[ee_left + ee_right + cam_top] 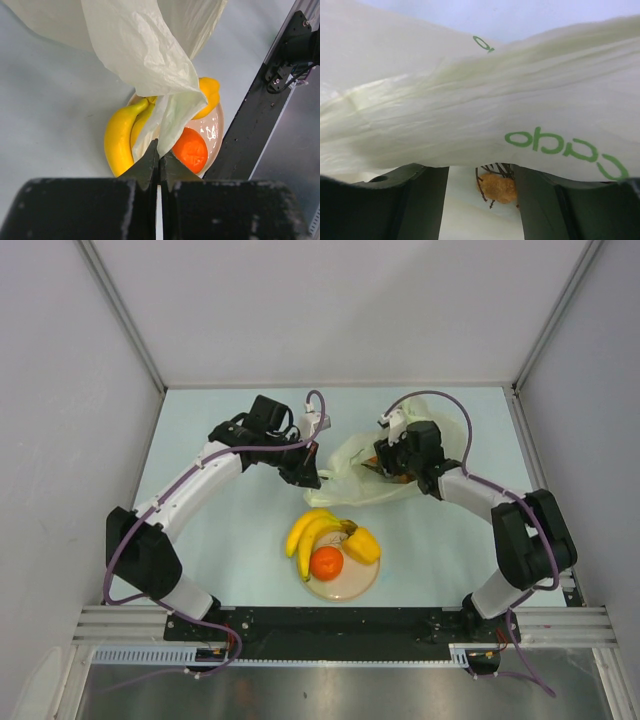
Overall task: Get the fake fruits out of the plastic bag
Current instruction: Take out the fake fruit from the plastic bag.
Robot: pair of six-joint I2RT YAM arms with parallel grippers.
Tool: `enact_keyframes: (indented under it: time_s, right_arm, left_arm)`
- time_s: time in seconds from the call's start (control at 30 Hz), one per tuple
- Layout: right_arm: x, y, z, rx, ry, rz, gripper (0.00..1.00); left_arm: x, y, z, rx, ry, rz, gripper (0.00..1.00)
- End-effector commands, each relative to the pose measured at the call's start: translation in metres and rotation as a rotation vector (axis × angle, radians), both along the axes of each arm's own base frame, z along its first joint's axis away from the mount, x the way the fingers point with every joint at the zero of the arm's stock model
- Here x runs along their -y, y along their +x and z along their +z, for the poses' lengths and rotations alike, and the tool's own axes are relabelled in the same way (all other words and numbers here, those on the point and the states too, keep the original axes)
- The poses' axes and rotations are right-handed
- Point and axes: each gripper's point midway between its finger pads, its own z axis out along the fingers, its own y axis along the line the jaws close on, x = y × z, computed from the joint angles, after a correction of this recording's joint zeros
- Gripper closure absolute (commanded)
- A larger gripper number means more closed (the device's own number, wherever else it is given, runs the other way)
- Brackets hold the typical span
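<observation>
Right wrist: brown cluster (497, 187) lies dead ahead of the right gripper (481, 200), jaws parted and empty; left gripper (159, 161) pinches the bag (145, 55).

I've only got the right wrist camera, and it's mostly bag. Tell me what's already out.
Observer: Three fruits lie on the plate: the banana bunch, the orange and the yellow lemon-like fruit.
Operator: Report the left gripper.
Observer: The left gripper is shut on a fold of the plastic bag.
Operator: Say where the plate sits.
Observer: Just on the near side of the bag, about mid-width in the top view.
</observation>
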Motion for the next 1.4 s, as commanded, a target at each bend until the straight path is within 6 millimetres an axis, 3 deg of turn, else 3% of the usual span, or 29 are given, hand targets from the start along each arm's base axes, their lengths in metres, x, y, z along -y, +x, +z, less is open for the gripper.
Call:
enact_keyframes:
  time_s: [0.0,0.17,0.27,0.33,0.37,0.43,0.5,0.53,0.6,0.67,0.73,0.77,0.8,0.83,0.9,1.0,1.07,1.1,1.13,1.17,1.2,1.3,1.33,1.37]
  right_arm:
    - [-0.012,0.020,0.018,0.076,0.028,0.022,0.43]
    - [-0.010,0.036,0.012,0.095,-0.009,0.001,0.21]
    - [-0.007,0.051,0.016,0.133,-0.043,0.005,0.16]
    - [-0.006,0.057,0.010,0.128,-0.066,0.038,0.16]
    - [-0.006,0.066,0.019,0.172,-0.103,0.078,0.16]
    - [-0.008,0.067,0.002,0.132,-0.174,0.167,0.16]
    - [-0.010,0.069,-0.001,0.146,-0.260,0.301,0.15]
    - [-0.005,0.066,-0.019,0.096,-0.286,0.339,0.13]
    - [-0.005,0.063,-0.022,0.065,-0.338,0.461,0.13]
    - [0.001,0.063,-0.042,-0.009,-0.357,0.509,0.12]
    - [0.001,0.066,-0.040,-0.073,-0.350,0.542,0.13]
    - [0.007,0.066,-0.059,-0.138,-0.349,0.542,0.14]
    - [0.010,0.065,-0.065,-0.191,-0.342,0.523,0.14]
    - [0.009,0.078,-0.056,-0.175,-0.338,0.512,0.16]
    - [0.015,0.078,-0.071,-0.244,-0.314,0.509,0.17]
    - [0.012,0.075,-0.068,-0.270,-0.283,0.544,0.25]
    - [0.008,0.066,-0.065,-0.264,-0.274,0.581,0.39]
    - [0.006,0.066,-0.047,-0.220,-0.274,0.582,0.47]
    - [0.007,0.057,-0.048,-0.224,-0.278,0.592,0.52]
    - [0.004,0.056,-0.037,-0.190,-0.281,0.597,0.56]
    - [0.001,0.051,-0.016,-0.142,-0.280,0.601,0.62]
    - [0.000,0.035,0.007,-0.096,-0.257,0.599,0.67]
    - [0.001,0.031,0.034,-0.039,-0.250,0.590,0.68]
    - [0.001,0.023,0.038,-0.043,-0.229,0.591,0.68]
  left_arm:
    - [0.003,0.006,0.017,0.049,-0.038,0.006,1.00]
    - [0.004,0.011,0.021,0.064,-0.039,0.007,1.00]
    - [0.005,0.012,0.022,0.070,-0.041,0.003,1.00]
    - [0.005,0.014,0.020,0.069,-0.035,-0.001,0.99]
    - [0.006,0.015,0.020,0.072,-0.035,-0.003,1.00]
    - [0.007,0.017,0.021,0.072,-0.032,-0.013,1.00]
    - [0.008,0.020,0.021,0.074,-0.029,-0.018,1.00]
    - [0.009,0.022,0.025,0.084,-0.032,-0.018,1.00]
    - [0.010,0.026,0.025,0.085,-0.027,-0.018,1.00]
    - [0.011,0.030,0.029,0.095,-0.029,-0.014,1.00]
    - [0.011,0.032,0.028,0.099,-0.024,-0.009,1.00]
    - [0.011,0.032,0.027,0.097,-0.023,-0.009,1.00]
    - [0.011,0.032,0.028,0.098,-0.025,-0.007,1.00]
    - [0.011,0.033,0.027,0.099,-0.025,-0.006,1.00]
    - [0.011,0.033,0.028,0.100,-0.023,-0.002,1.00]
    - [0.009,0.034,0.029,0.113,-0.016,-0.003,1.00]
    - [0.009,0.034,0.028,0.114,-0.012,-0.002,1.00]
    - [0.009,0.034,0.026,0.110,-0.012,-0.002,1.00]
    - [0.010,0.035,0.027,0.109,-0.016,-0.002,1.00]
    - [0.012,0.036,0.027,0.105,-0.021,0.001,1.00]
    - [0.012,0.037,0.028,0.108,-0.025,0.003,1.00]
    - [0.015,0.040,0.031,0.116,-0.039,0.007,1.00]
    - [0.016,0.041,0.033,0.120,-0.042,0.008,1.00]
    - [0.016,0.042,0.034,0.126,-0.044,0.010,1.00]
